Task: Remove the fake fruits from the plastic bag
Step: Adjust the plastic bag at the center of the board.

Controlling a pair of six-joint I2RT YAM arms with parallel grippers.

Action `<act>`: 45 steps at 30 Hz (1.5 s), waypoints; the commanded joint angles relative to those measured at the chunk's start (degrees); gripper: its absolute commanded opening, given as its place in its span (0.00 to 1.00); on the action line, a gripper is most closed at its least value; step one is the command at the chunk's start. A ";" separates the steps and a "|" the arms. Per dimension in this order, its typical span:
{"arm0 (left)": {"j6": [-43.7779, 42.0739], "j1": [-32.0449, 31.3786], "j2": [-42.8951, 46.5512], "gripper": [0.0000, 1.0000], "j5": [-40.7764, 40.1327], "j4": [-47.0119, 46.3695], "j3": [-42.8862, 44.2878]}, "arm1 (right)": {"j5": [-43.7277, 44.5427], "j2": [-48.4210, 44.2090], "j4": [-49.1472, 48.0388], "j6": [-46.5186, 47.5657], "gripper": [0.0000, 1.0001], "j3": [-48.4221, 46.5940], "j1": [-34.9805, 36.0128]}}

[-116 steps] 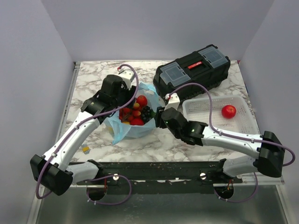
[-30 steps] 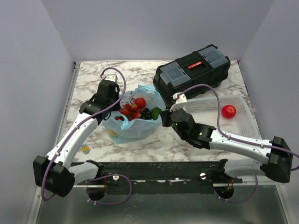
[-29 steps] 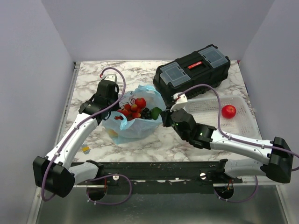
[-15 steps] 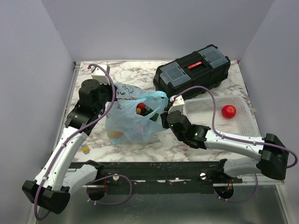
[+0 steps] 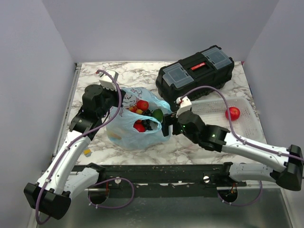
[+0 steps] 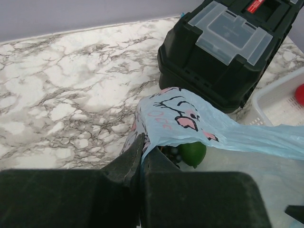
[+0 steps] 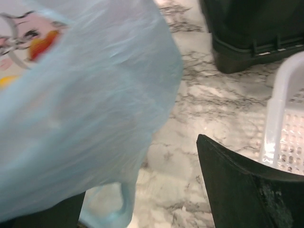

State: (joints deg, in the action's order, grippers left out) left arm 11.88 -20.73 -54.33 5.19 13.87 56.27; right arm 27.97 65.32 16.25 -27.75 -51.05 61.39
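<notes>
The plastic bag [image 5: 128, 134] slumps on the marble worktop [image 5: 92, 78]. The left gripper [image 6: 142, 145] pinches its rim; the right gripper [image 5: 167, 125] is spread wide beside it. The film looks limp and slippery. The fake fruits [image 5: 142, 105] inside seem light, hard and glossy, so each is best gripped across its middle.

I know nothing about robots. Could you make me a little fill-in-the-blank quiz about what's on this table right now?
1. The left gripper is shut on the rim of a light ___ bag.
2. The right gripper, beside that bag, has its jaws ___.
3. The one fruit in the white basket is ___.
4. The green fruit lies inside the ___.
Missing words: blue; open; red; bag.
</notes>
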 commanded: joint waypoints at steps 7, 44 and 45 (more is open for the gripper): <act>-1.11 0.17 0.70 0.00 1.05 -0.68 0.73 | -30.19 -14.46 3.41 10.42 0.96 -2.39 -0.10; 2.18 -0.01 -2.35 0.00 2.36 5.73 4.60 | -21.77 35.99 -19.61 12.59 0.02 -17.45 24.56; 1.98 -0.02 -2.24 0.00 2.77 6.55 4.89 | -20.80 35.08 -19.46 12.41 0.02 -17.08 24.53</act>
State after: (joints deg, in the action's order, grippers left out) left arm 13.21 -20.82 -55.72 5.74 18.48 56.95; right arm 4.91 100.51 -4.93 -15.79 -67.44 84.68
